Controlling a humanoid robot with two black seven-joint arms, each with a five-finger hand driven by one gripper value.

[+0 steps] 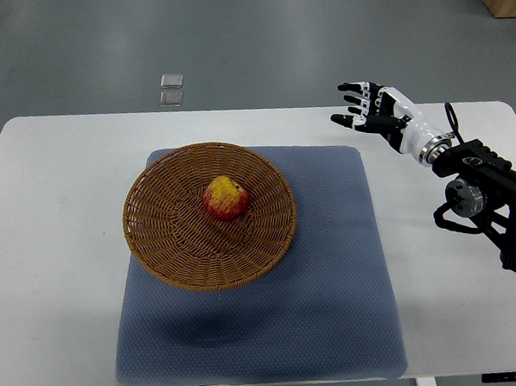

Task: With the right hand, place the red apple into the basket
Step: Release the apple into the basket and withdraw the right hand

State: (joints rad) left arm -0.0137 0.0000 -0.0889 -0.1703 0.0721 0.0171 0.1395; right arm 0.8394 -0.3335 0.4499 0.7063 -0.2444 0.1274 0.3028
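Spanning most of the view, the smooth white bench point(58, 200) carries a soft blue-grey mat point(340, 284), then a round woven wicker basket point(156, 239). The right hand point(365, 108), fingers spread and empty, hovers well apart, up-right of the round red-yellow apple point(226, 198) resting at the basket's centre.

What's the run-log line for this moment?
apple: in basket | right hand: open, empty, clear of basket | left: not visible

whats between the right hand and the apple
Only the basket's far-right rim, a strip of blue mat and bare white table, seen in the top view. The right hand is open; the apple sits in the basket.
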